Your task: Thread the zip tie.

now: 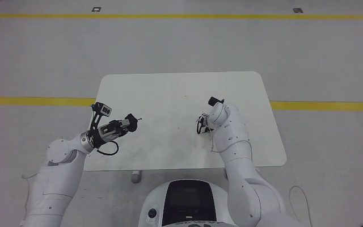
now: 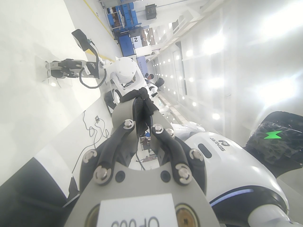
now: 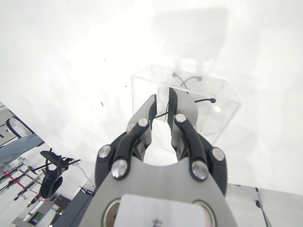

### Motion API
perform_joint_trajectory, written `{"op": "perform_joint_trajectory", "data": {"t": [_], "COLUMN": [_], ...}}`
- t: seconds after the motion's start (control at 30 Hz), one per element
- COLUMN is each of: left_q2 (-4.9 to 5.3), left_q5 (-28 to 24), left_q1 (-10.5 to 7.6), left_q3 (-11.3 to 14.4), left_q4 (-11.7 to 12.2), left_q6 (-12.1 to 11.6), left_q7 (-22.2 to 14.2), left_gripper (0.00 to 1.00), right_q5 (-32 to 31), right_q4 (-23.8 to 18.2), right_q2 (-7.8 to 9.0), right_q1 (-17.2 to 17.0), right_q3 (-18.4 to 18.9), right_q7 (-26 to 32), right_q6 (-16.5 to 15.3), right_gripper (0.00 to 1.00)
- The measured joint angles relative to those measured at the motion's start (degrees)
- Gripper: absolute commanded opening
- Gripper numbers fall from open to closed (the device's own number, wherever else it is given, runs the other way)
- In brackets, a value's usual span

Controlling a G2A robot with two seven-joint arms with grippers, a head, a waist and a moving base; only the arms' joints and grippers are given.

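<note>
My left gripper (image 1: pixel 133 121) hovers above the left part of the white table (image 1: pixel 170 91), shut on a black zip tie (image 2: pixel 142 94) whose thin tip (image 1: pixel 139 119) pokes out toward the middle. My right gripper (image 3: pixel 163 99) stands open, fingers dipped into a small clear box (image 3: pixel 142 90) near the table's middle right. A thin black zip tie strand (image 3: pixel 161 114) runs across the gap between its pads. Two more zip ties lie in the box: a crossed pair (image 3: pixel 187 80). The left wrist view also shows the right gripper (image 2: pixel 51 70) at the box (image 2: pixel 40 60).
The table between the two grippers is bare white surface with a few small dark specks (image 3: pixel 102 104). Cables (image 2: pixel 92 128) lie on the floor beyond the table's near edge. Yellow floor lines (image 1: pixel 181 16) run behind and beside the table.
</note>
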Motion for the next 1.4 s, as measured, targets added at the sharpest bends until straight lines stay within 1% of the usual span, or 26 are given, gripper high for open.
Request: {"op": "perform_joint_trajectory", "data": {"t": [0.2,0.43,0.73,0.97,1.03,1.13,1.17,1.23,1.4], "left_q2": [0.0,0.0,0.0,0.0,0.0,0.0,0.0,0.0,0.0], "left_q5": [0.0,0.0,0.0,0.0,0.0,0.0,0.0,0.0,0.0], "left_q1": [0.0,0.0,0.0,0.0,0.0,0.0,0.0,0.0,0.0], "left_q3": [0.0,0.0,0.0,0.0,0.0,0.0,0.0,0.0,0.0], "left_q4": [0.0,0.0,0.0,0.0,0.0,0.0,0.0,0.0,0.0], "left_q6": [0.0,0.0,0.0,0.0,0.0,0.0,0.0,0.0,0.0], "left_q7": [0.0,0.0,0.0,0.0,0.0,0.0,0.0,0.0,0.0], "left_gripper": [0.0,0.0,0.0,0.0,0.0,0.0,0.0,0.0,0.0], "right_q5": [0.0,0.0,0.0,0.0,0.0,0.0,0.0,0.0,0.0], "right_q4": [-0.4,0.2,2.1,3.4,3.7,3.9,4.0,4.1,3.8], "right_q2": [0.12,0.26,0.21,0.22,0.22,0.23,0.23,0.21,0.13], "right_q1": [-0.3,-0.2,0.4,0.9,1.0,1.0,1.0,1.0,0.9], "right_q3": [-0.2,-0.1,-0.1,-0.1,-0.1,-0.2,-0.1,-0.1,0.0], "right_q7": [0.2,0.1,-0.8,-2.2,-2.5,-2.8,-2.8,-2.9,-2.9], "right_q6": [0.0,0.0,0.0,0.0,0.0,0.0,0.0,0.0,0.0], "right_gripper": [0.15,0.18,0.16,0.17,0.16,0.12,0.05,0.0,0.0]}}
